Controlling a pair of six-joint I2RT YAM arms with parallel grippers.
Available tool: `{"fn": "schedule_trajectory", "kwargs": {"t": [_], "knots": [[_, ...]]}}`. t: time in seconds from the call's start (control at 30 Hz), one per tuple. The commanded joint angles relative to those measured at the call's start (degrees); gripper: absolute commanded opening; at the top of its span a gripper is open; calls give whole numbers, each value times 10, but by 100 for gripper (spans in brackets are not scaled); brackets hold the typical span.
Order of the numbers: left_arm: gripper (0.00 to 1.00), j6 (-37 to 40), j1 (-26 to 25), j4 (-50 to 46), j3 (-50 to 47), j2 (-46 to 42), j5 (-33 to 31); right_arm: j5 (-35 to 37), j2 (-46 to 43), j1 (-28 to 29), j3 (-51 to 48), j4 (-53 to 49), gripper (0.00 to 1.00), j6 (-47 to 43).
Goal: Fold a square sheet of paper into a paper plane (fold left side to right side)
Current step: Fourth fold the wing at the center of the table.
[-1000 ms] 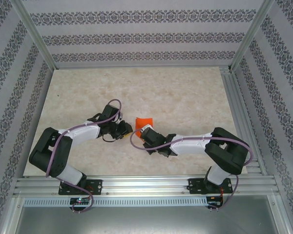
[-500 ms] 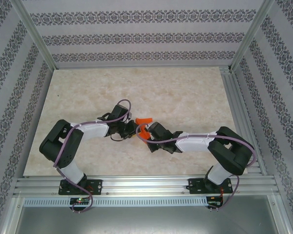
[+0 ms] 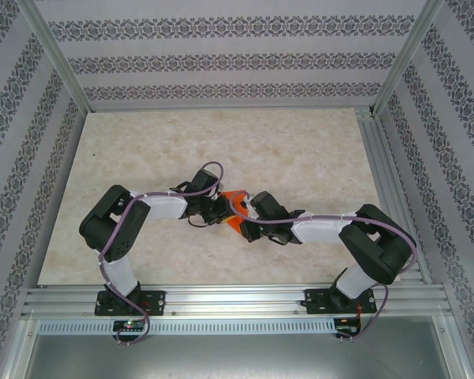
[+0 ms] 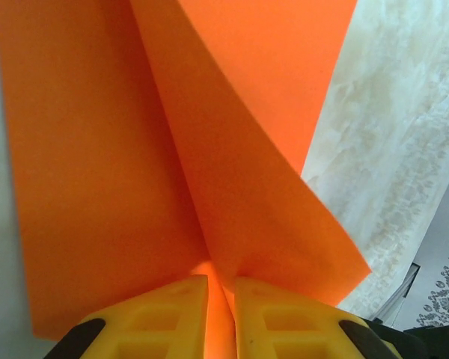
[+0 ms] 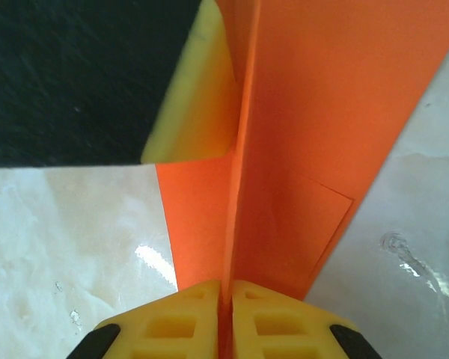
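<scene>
The square sheet of paper (image 3: 237, 197) is bright orange, folded into layers and lying on the table's middle, its fold pinched upright by both grippers. My left gripper (image 3: 219, 210) is shut on one end of it. In the left wrist view its yellow fingers (image 4: 165, 318) pinch a fold of the sheet (image 4: 97, 187), and two layers fan apart beyond them. My right gripper (image 3: 243, 223) is shut on the other end. In the right wrist view it (image 5: 226, 307) clamps a creased edge of the sheet (image 5: 314, 149), with the left gripper's yellow finger (image 5: 198, 105) just behind. A paper plane is out of view.
The marble-patterned tabletop (image 3: 300, 150) lies open behind and to both sides of the arms. Aluminium rails (image 3: 237, 296) run along the near edge and the right side. Patterned walls (image 3: 237, 63) enclose the table.
The left arm has reached to the right and its gripper has come up against the paper and closed on it. The right gripper shifted slightly right, still holding the sheet, which is now bunched between both.
</scene>
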Motion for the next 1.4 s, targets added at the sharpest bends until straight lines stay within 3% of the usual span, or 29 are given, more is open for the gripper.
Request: {"fn": "schedule_trajectory", "kwargs": {"t": [0.0, 0.3, 0.5, 0.7, 0.93, 1.37], "knots": [[19, -9, -9, 19, 15, 12, 3, -24, 0, -5, -8, 21, 13, 8], [18, -10, -12, 19, 18, 32, 2, -47, -23, -18, -3, 3, 26, 14], [17, -6, -13, 14, 18, 30, 1, -99, -69, -61, 1, -6, 33, 39], [17, -4, -13, 12, 18, 28, -1, -163, -42, -118, 38, -13, 34, 78], [17, -4, -14, 12, 16, 27, -1, -206, 27, -136, 72, 34, 32, 107], [16, -2, -14, 8, 16, 26, -2, -197, 95, -139, 111, 38, 26, 112]]}}
